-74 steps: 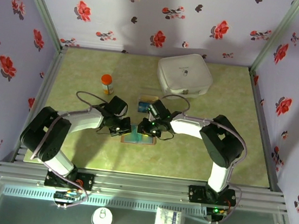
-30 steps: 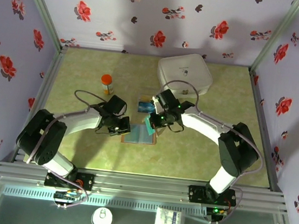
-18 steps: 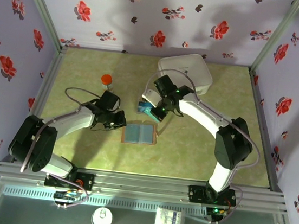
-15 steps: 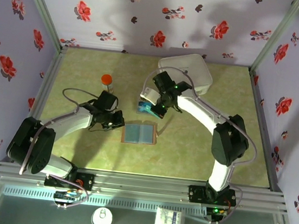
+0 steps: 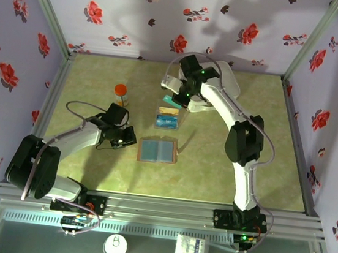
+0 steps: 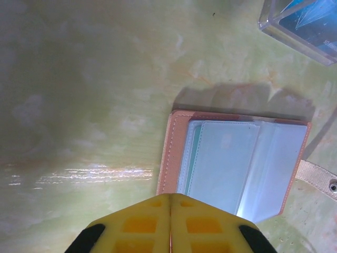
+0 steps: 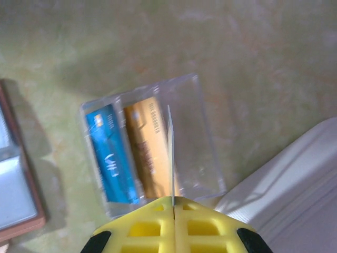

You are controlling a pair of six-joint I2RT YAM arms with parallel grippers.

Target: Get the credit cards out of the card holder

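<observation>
Green table (image 5: 277,152) covers the whole floor of the booth. The right arm (image 5: 241,141) is stretched way out from its base toward the back wall, bending left at the top with the wrist tipped down. The left arm (image 5: 75,139) sits much lower, folded along the table with the forearm pointing right.

The white case (image 7: 295,174) is just off to the right of the right pincer (image 7: 172,199), partly under that arm. The card holder (image 6: 237,168) lies open and flat, blue-grey pockets up. It's just ahead of the left pincer (image 6: 170,197) and well back toward the bases from the right one.

The clear tray (image 7: 197,132) is directly below the right pincer's tips. An orange-capped bottle (image 5: 120,94) stands out beyond the left pincer, apart from it.

The right pincer is clamped on a thin card (image 7: 170,153), held on edge over the tray; can't tell if it touches the tray. Just back toward the bases from that card, a yellow card (image 7: 147,147) and a blue card (image 7: 110,158) lie side by side in the tray. The left pincer is pressed closed with nothing in it, hovering by the holder's edge.
</observation>
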